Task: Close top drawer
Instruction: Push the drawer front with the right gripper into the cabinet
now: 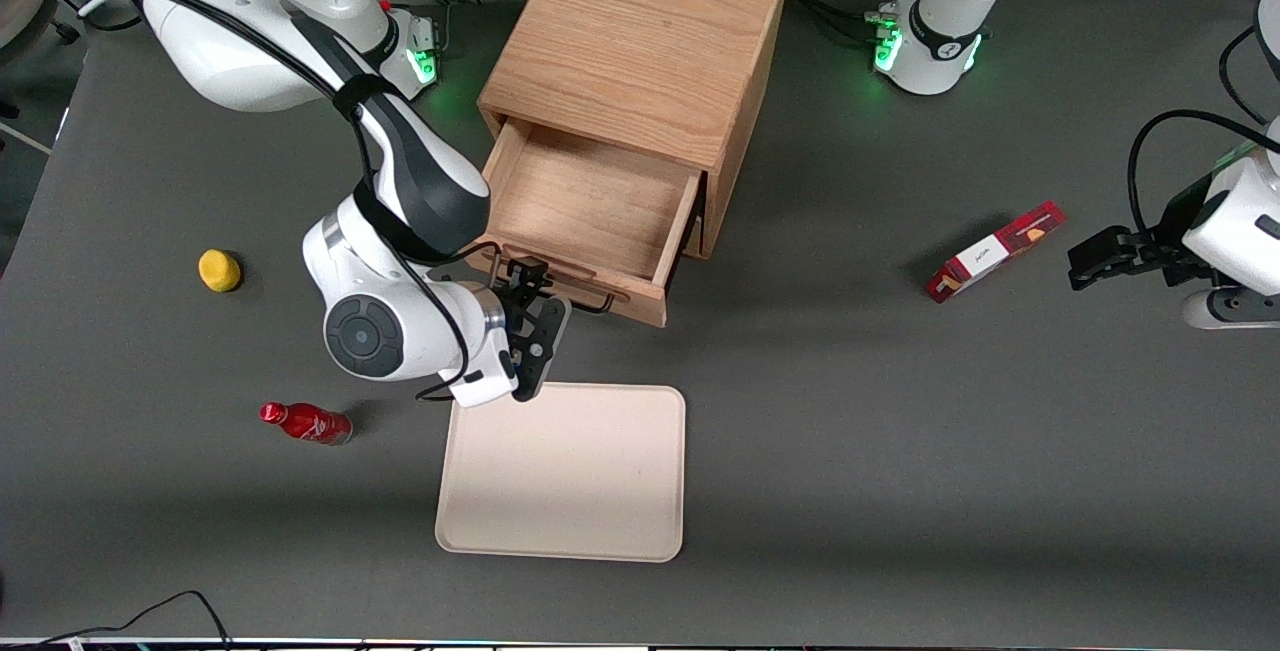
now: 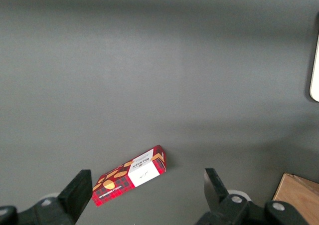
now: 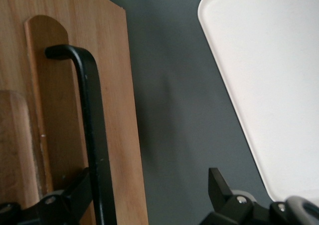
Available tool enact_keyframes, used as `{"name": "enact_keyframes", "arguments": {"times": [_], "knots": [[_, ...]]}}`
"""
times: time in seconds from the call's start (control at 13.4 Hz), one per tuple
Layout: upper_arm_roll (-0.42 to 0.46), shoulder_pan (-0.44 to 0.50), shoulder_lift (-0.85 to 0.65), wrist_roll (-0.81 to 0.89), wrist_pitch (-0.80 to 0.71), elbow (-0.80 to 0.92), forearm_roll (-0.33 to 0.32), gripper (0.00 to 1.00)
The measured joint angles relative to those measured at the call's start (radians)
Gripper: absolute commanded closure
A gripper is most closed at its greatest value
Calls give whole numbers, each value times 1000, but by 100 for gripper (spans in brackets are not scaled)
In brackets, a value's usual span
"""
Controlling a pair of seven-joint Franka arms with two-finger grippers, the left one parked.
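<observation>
**At the drawer front: gripper in place for the push**

Just in front of the top drawer [image 1: 590,206], the gripper [image 1: 535,331] hangs with its fingers spread apart and holding nothing. In the right wrist view one finger [image 3: 77,195] sits against the black handle [image 3: 92,135] on the drawer's face, while the other finger [image 3: 222,185] stands out over bare table, between the drawer front and the tray [image 1: 565,471].

The drawer is pulled well out of the cabinet [image 1: 640,41], its inside bare. From the gripper, it lies directly away from the front camera, and its sliding line runs from the gripper up into the cabinet, slightly slanted toward the parked arm's end. The handle's long axis runs across that line, along the drawer face.

So the coming move probably calls for a straight shove along that slanted line, away from the tray. The working arm is the nearer one by far. A push off the sliding line could skew the drawer or shift the cabinet.
</observation>
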Motion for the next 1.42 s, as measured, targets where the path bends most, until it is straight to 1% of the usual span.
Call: {"name": "enact_keyframes", "arguments": {"times": [0.82,1.42], "knots": [[60,-2,-46,3,17,-101,-1,0],[124,-5,-62,13,19,-154,-3,0]]}}
